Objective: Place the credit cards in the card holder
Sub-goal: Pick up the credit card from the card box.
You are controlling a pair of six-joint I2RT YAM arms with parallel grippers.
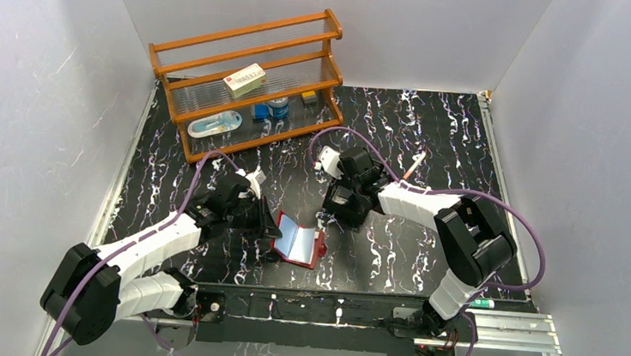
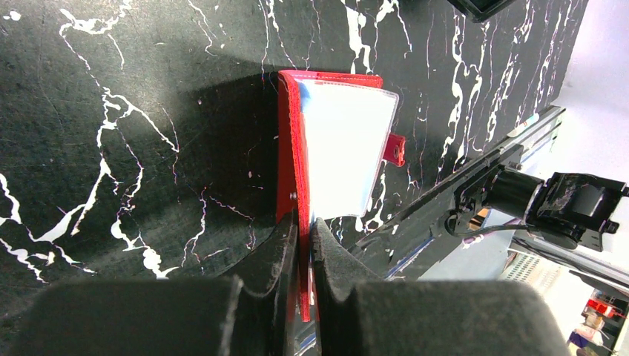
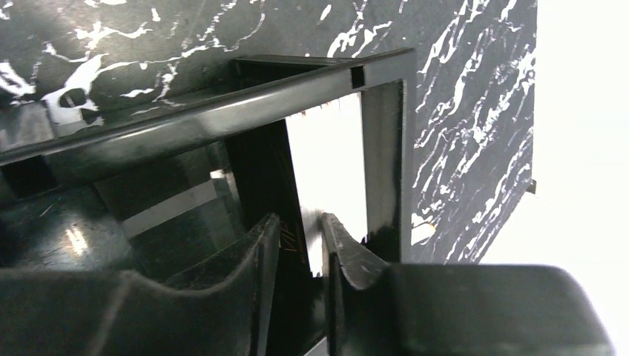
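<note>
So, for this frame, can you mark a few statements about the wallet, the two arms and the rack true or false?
1. The left gripper is shut on an edge of the card holder. True.
2. The card holder is folded closed. False: it is open, with its clear sleeves showing.
3. The right gripper hangs over the wooden rack. False: its fingertips reach into the black tray, well in front of the rack.
4. A cream box sits on the wooden rack. True.
</note>
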